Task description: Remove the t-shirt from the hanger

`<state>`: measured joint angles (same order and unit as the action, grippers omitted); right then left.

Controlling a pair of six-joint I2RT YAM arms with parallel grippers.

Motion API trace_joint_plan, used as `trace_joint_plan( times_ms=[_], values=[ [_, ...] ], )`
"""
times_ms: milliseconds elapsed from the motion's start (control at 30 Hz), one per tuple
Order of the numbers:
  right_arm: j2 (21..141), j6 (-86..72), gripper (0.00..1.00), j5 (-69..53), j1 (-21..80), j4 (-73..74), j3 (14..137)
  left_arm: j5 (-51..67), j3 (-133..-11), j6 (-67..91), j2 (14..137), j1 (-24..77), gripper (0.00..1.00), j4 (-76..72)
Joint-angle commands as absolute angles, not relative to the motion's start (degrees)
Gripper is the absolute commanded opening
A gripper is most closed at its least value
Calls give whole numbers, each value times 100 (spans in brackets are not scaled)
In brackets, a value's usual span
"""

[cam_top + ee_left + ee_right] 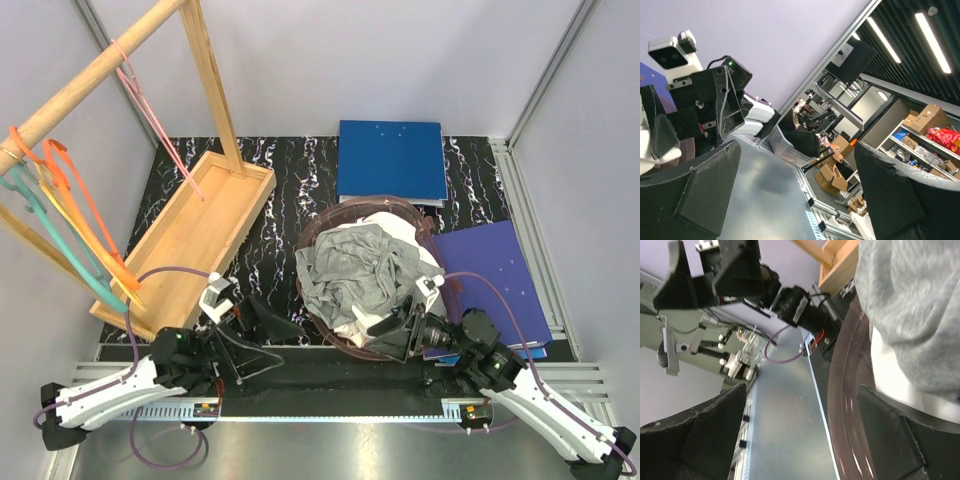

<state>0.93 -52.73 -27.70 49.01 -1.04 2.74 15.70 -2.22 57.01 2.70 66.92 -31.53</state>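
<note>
The overhead camera looked steeply down from behind the arms, holding the whole counter at a distance. The left wrist camera, tipped sideways, peered past the left tool at the right arm. The right wrist one peered past the right tool at the left arm, hard against the basket the overhead also caught.

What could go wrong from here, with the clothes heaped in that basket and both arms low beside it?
The grey t-shirt lies tangled over a white garment in the basket, so a pinch may lift both. No hanger shows in the heap; if one is buried, pulling could drag it along or tip the basket. The right gripper, fingers open, sits right at the basket's rim and might catch it instead of cloth.
</note>
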Motion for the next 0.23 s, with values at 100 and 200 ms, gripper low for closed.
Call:
trace_joint_plan(
  times_ms=[100,200],
  values=[
    [79,-5045,100,-2337,4896,-1002,9,1810,818,5572,791,6715,99,-3498],
    [88,-5359,100,-2574,4896,-1552,9,1872,826,5590,800,6724,99,-3647]
  ],
)
